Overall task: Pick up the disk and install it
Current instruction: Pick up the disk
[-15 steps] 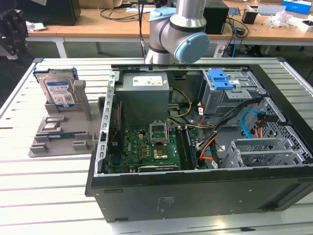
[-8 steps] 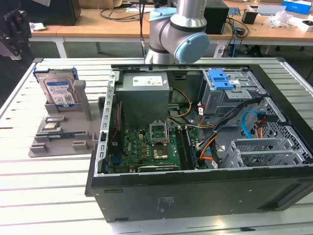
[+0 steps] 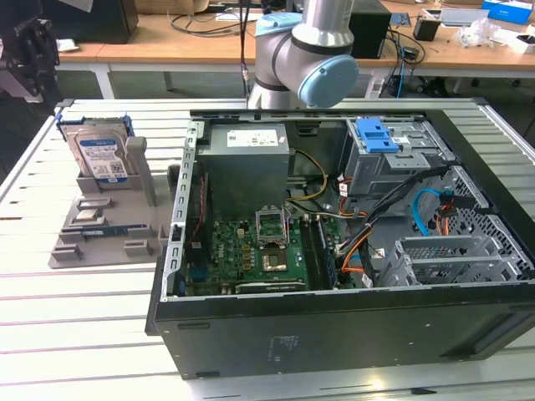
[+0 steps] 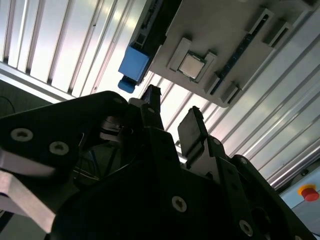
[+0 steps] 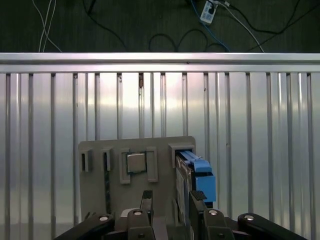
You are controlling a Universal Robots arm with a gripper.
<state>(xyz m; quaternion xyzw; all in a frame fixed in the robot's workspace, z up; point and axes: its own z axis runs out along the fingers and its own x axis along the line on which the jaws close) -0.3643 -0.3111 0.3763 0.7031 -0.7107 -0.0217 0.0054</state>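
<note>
Disk (image 3: 99, 154): silver drive, white-and-blue label, blue carrier round its edges. I see it standing on edge, nearly upright, label facing out, slotted at far edge of grey holder (image 3: 109, 221), near table (image 3: 50, 288) far corner on exterior view's left. Edge-on in first wrist view (image 5: 186, 172).

Ribbed aluminium worktop (image 3: 75, 334) is being used as the support. An open black computer case (image 3: 334, 334) is being carried on it. A grey parts holder (image 3: 104, 249) is being carried just beside the case, toward the exterior view's left.
</note>
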